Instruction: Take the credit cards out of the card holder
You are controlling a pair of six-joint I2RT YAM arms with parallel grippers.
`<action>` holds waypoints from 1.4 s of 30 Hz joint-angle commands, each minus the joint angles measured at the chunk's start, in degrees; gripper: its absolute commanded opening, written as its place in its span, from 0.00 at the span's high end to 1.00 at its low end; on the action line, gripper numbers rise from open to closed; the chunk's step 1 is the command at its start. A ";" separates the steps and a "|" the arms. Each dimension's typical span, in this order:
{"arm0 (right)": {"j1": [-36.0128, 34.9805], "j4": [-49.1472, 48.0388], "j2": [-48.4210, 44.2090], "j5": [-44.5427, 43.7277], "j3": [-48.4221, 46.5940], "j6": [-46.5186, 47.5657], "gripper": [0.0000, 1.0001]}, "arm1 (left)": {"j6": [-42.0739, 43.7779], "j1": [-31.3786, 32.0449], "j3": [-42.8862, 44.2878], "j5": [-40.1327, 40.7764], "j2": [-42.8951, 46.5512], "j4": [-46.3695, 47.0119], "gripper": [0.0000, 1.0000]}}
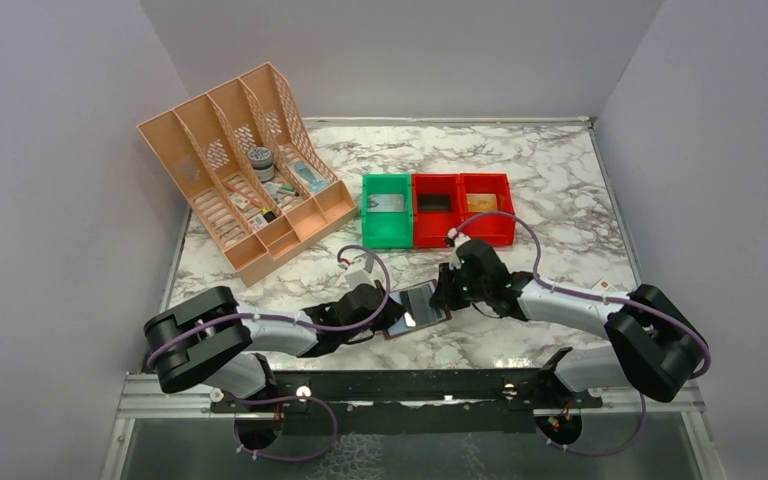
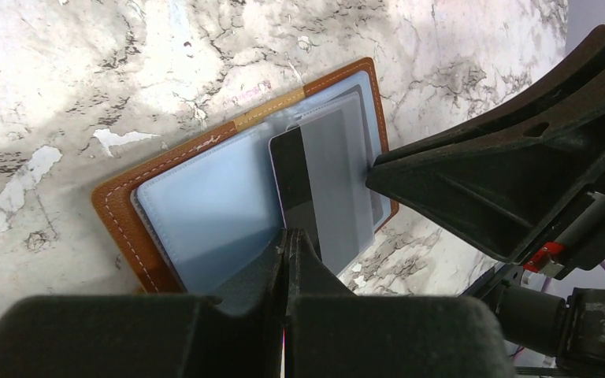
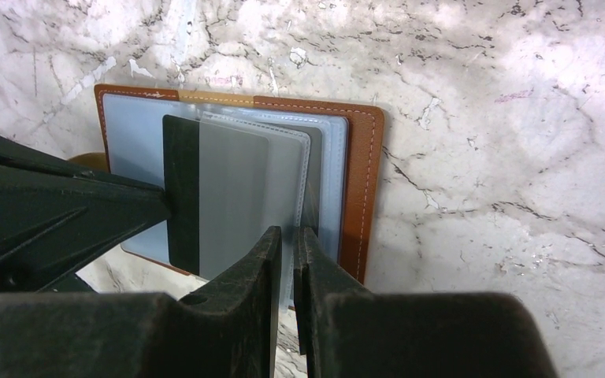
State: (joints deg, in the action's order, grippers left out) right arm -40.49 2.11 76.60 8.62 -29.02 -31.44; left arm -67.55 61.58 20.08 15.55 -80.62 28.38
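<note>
Extraction was under way on the marble table (image 1: pixel 560 180), by my read: the left arm (image 1: pixel 260 335) and right arm (image 1: pixel 570 300) lay low and folded inward, nearly meeting over the brown card holder (image 1: pixel 422 306), which lay open and flat near the front edge. One credit card (image 3: pixel 228 197), dark band (image 3: pixel 181 189) showing, sat over the clear sleeves (image 3: pixel 291 173), seemingly partly out. The left tool (image 2: pixel 286 236), pressed together, bore down at that band. The right tool (image 3: pixel 287 236), nipped to a slit, looked set at the clear sleeve's edge. Next call: pin the holder down and slide the card clear sideways.
</note>
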 commanded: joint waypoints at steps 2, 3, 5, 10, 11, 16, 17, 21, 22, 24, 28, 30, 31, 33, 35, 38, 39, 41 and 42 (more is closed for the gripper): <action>0.23 4.06 -1.83 1.26 -2.76 3.57 0.87 | 1.15 -0.15 1.50 0.39 -1.05 -0.57 1.00; 0.19 4.23 -2.76 1.54 -3.04 4.04 0.86 | 1.12 -0.15 1.57 0.36 -1.33 -0.53 1.00; 0.24 2.85 -4.60 2.64 -2.77 4.73 0.85 | 0.95 -0.19 1.68 0.51 -1.59 -0.53 1.00; 0.16 -2.17 -2.60 12.13 -2.55 4.58 0.84 | 0.66 -0.15 1.63 0.85 -1.75 -0.58 1.00; 0.22 -3.14 -0.97 14.32 -2.62 4.22 0.83 | 0.54 -0.15 1.48 1.08 -1.74 -0.59 1.00; 0.15 1.89 6.11 4.92 -4.24 2.21 0.84 | -0.21 -0.30 0.72 1.33 -0.80 -0.52 0.89; 0.19 2.79 6.46 1.60 -3.83 1.88 0.84 | -0.25 -0.24 0.50 1.18 -0.60 -0.52 0.84; 0.22 2.59 6.07 -1.69 -1.89 1.13 0.83 | -1.32 -0.23 -0.27 0.86 -0.24 -0.52 0.63; 0.19 2.28 6.08 -1.70 -1.58 0.60 0.83 | -1.87 -0.23 -0.62 1.02 -0.31 -0.45 0.60; 0.16 1.57 6.50 -1.77 -0.87 0.11 0.83 | -3.30 -0.23 -1.05 1.31 -0.51 -0.28 0.55; 0.15 0.72 7.09 -1.14 -0.29 0.09 0.84 | -2.46 -0.23 -0.72 -0.05 -1.42 1.39 0.54; 0.20 0.51 6.68 -1.56 -0.05 -0.14 0.84 | -2.75 -0.23 -0.34 -0.42 -2.19 1.96 0.57; 0.20 0.76 6.46 -2.00 -0.04 -0.30 0.84 | -3.49 -0.23 -0.44 -0.41 -2.55 2.67 0.58; 0.26 1.54 6.10 -2.66 -0.23 -0.75 0.84 | -5.31 -0.23 -1.29 -0.19 -3.44 5.14 0.59; 0.21 1.84 5.66 -2.59 -0.06 -0.81 0.84 | -6.41 -0.23 -2.48 -0.08 -4.35 8.41 0.61; 0.28 1.81 5.24 -1.98 0.23 -0.49 0.84 | -6.94 -0.22 -3.02 -0.93 -6.15 12.06 0.61; 0.24 1.83 5.19 -1.84 0.26 -0.40 0.84 | -6.82 -0.23 -2.81 -1.25 -7.01 12.63 0.62; 0.24 1.68 5.47 -1.26 0.12 -0.30 0.84 | -6.58 -0.08 -1.92 -1.88 -8.44 12.86 0.63; 0.24 1.67 5.62 -0.91 0.07 -0.30 0.84 | -6.55 0.00 -1.50 -2.08 -9.00 12.95 0.64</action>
State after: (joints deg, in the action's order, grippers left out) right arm -40.49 -1.08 81.19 11.68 -31.14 -32.95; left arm -73.32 61.47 18.24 15.40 -86.52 39.29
